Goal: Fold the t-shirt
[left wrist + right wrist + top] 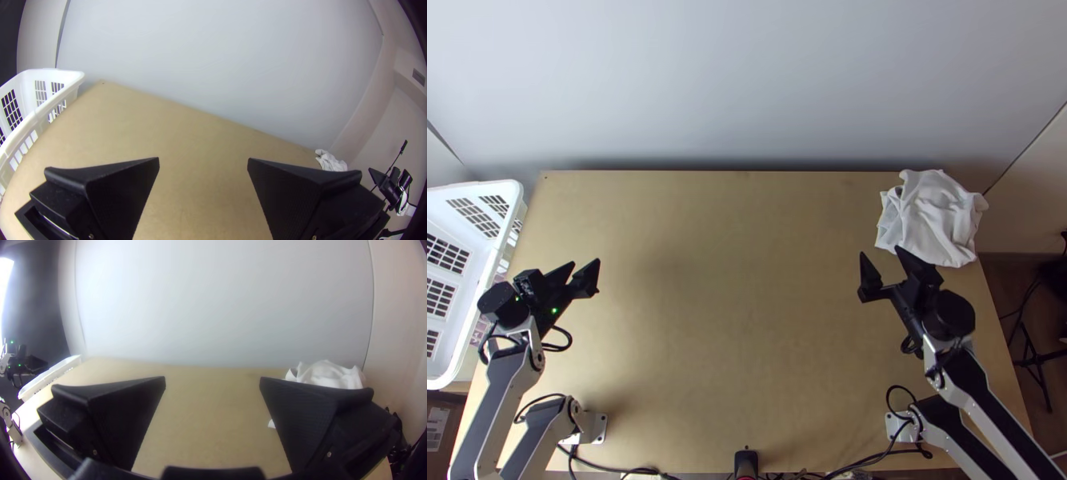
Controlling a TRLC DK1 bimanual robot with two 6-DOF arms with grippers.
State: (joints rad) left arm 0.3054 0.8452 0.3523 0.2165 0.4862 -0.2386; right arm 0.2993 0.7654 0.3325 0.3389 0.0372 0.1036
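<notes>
A white t-shirt (933, 218) lies bunched in a heap at the table's far right corner; the right wrist view shows the cloth (331, 375) partly behind a finger, and it appears small as a white bundle (330, 161) in the left wrist view. My right gripper (880, 262) is open just nearer than the heap and to its left, apart from it; between its fingers (212, 384) is bare air. Over the table's left side, far from the cloth, my left gripper (581, 267) stands open and holds nothing (203, 160).
A white laundry basket (477, 276) stands along the table's left edge, close to the left gripper. Bare wood of the table (739, 304) stretches between the arms. A pale wall rises behind the far edge, and cables lie along the near edge.
</notes>
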